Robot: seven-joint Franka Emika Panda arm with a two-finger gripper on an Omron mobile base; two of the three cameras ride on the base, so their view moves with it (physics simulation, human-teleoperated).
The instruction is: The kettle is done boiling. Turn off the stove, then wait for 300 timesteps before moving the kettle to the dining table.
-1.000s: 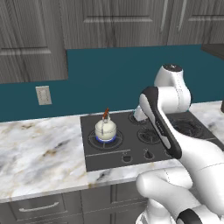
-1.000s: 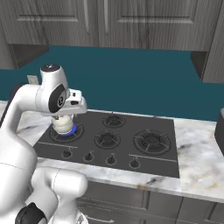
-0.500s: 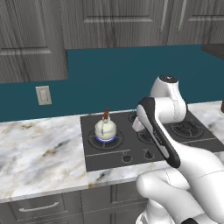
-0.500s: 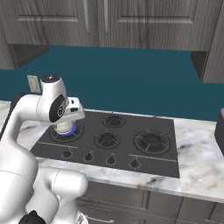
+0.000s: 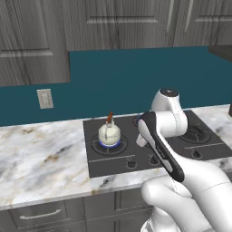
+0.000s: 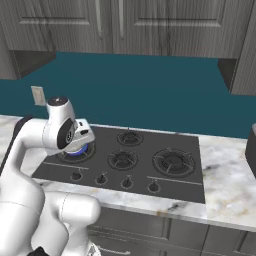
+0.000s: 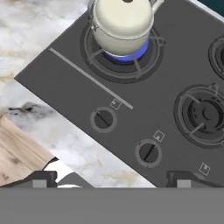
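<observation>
The cream-white kettle [image 5: 109,132] [image 7: 122,22] sits on the front-left burner of the black stove [image 5: 104,165] [image 6: 145,172] [image 7: 65,74]. A blue flame [image 7: 133,54] [image 6: 77,150] burns under it. In the right base view the arm hides the kettle. My gripper [image 7: 111,180] is open, nothing between its fingertips [image 7: 40,179], and hovers above the stove's front edge. Two round knobs [image 7: 103,119] [image 7: 148,153] lie just ahead of it. In the left base view the forearm mostly hides the hand. The dining table is out of view.
The stove is set in a marble counter [image 5: 41,158] with dark drawers below and dark cabinets above. A wall outlet [image 5: 45,98] sits on the teal backsplash. A dark object [image 6: 251,147] stands at the counter's right edge. Wooden floor [image 7: 17,153] shows past the counter's front.
The arm has folded down and brought the hand lower, toward the stove's front knobs. The kettle has not moved and the flame still burns. The gripper stays open.
</observation>
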